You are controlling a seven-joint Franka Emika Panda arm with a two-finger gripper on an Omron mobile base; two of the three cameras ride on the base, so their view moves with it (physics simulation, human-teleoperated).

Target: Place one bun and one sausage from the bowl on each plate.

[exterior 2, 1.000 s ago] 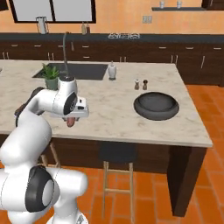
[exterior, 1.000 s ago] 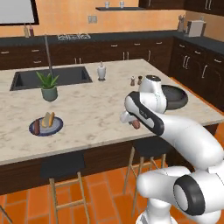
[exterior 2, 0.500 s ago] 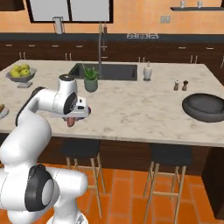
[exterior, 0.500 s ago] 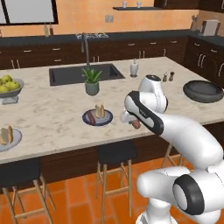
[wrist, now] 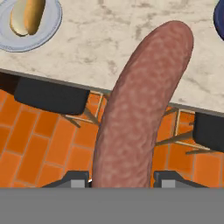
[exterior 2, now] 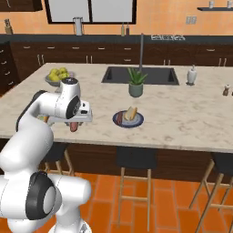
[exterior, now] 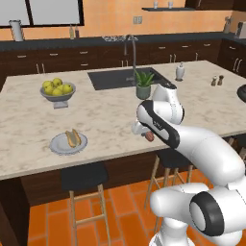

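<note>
Hand view up close: the end effector (wrist: pixel 120 181) clamps a reddish-brown mottled sausage (wrist: pixel 140 105), long axis running straight out from the fingers, hanging over the counter's (exterior: pixel 110 120) front edge. Pale grey plate (wrist: pixel 30 22) carries a bun. Right base view adds the blue-grey plate (exterior 2: pixel 128 119), already loaded.
</note>
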